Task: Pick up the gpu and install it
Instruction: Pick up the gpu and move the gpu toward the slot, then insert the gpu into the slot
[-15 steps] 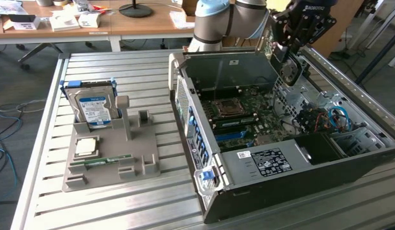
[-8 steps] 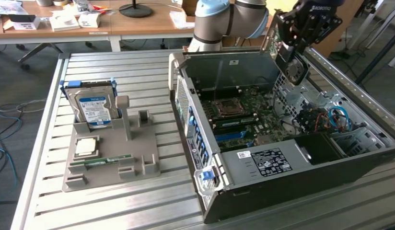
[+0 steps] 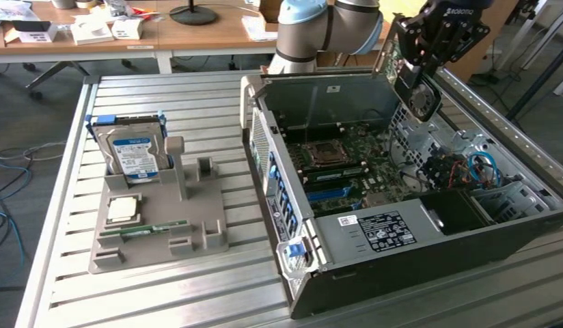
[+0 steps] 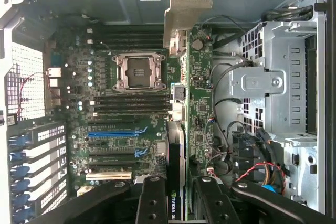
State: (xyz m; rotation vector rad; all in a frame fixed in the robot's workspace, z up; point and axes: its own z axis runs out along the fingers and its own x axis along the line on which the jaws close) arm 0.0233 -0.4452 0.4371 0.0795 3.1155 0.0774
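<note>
My gripper (image 3: 420,63) hangs above the open computer case (image 3: 373,239), over its far right corner, and is shut on the gpu (image 3: 421,94). The card hangs from the fingers with its round fan facing the camera. In the wrist view the gpu (image 4: 177,129) shows edge-on, dark and narrow, with its silver bracket (image 4: 186,9) at the far end. It runs between my two black fingers (image 4: 152,203), and my gripper (image 4: 178,184) clamps it from both sides. Beneath it lies the motherboard (image 4: 131,103) with its blue expansion slot (image 4: 113,134).
A grey holder (image 3: 158,225) on the slatted table, at the exterior view's left, carries a silver hard drive (image 3: 136,154), a processor chip (image 3: 124,208) and a green memory stick (image 3: 149,229). Cables (image 4: 252,171) and a drive cage (image 4: 273,82) fill the case's side beyond the card.
</note>
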